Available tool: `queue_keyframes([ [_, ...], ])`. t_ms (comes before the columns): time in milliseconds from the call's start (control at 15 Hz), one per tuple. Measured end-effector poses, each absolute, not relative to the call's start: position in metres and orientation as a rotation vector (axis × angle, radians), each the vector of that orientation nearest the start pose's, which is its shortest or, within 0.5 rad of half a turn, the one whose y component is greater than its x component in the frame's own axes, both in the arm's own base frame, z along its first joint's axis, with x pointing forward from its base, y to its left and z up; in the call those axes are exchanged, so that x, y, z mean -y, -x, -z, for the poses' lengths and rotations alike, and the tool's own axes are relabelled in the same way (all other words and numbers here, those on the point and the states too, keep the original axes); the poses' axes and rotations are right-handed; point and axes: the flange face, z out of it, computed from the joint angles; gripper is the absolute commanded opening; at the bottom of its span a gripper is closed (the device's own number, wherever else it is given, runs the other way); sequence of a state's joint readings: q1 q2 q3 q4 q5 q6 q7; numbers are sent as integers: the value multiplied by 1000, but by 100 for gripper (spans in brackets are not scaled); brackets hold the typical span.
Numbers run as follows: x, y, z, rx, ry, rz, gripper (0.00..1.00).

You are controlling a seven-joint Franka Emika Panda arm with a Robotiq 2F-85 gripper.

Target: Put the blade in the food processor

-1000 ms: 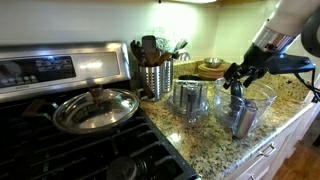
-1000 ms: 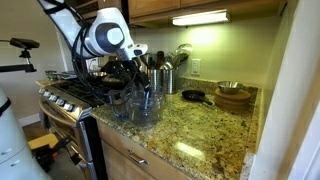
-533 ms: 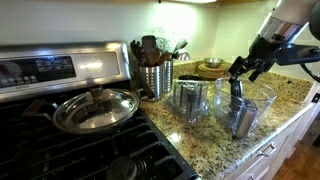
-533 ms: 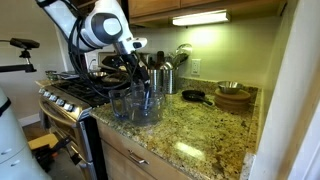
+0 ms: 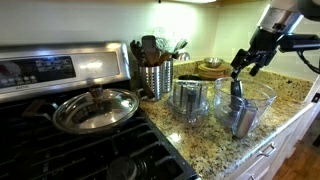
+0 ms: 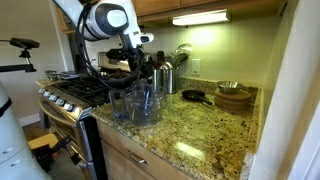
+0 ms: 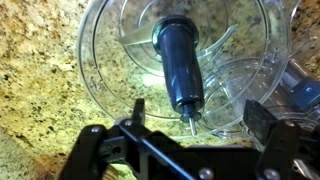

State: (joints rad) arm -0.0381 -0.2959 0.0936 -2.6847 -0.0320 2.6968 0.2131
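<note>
The dark blade point(image 7: 178, 62) stands upright in the middle of the clear food processor point(image 7: 100, 52) bowl, seen from above in the wrist view. My gripper point(image 7: 200, 113) hangs over it, open, and nothing sits between its fingers point(image 7: 137, 108). In both exterior views the gripper point(image 5: 247, 63) point(image 6: 141, 62) is just above the bowl point(image 5: 262, 96) point(image 6: 128, 106). The blade point(image 5: 237, 93) shows as a dark spindle inside it. A greyish handle piece point(image 5: 243, 119) is on the bowl's near side.
A shiny grey cylinder point(image 5: 190, 101) stands beside the bowl. Behind it is a perforated utensil holder point(image 5: 155, 76) with dark utensils. A lidded pan point(image 5: 95, 108) sits on the stove. Wooden bowls point(image 6: 233, 96) and a small skillet point(image 6: 193, 96) lie farther along the granite counter.
The open gripper has risen straight up, away from the bowl. The blade stays standing in the bowl and has not moved.
</note>
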Motion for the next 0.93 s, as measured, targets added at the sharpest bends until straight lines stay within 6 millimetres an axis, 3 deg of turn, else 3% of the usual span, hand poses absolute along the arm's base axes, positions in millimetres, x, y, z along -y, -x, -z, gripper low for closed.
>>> queue_keyframes([
  [533,-11,-453,-349,-148,3122,253,100],
  [933,-10,-468,-335,-123,3112,191,97],
])
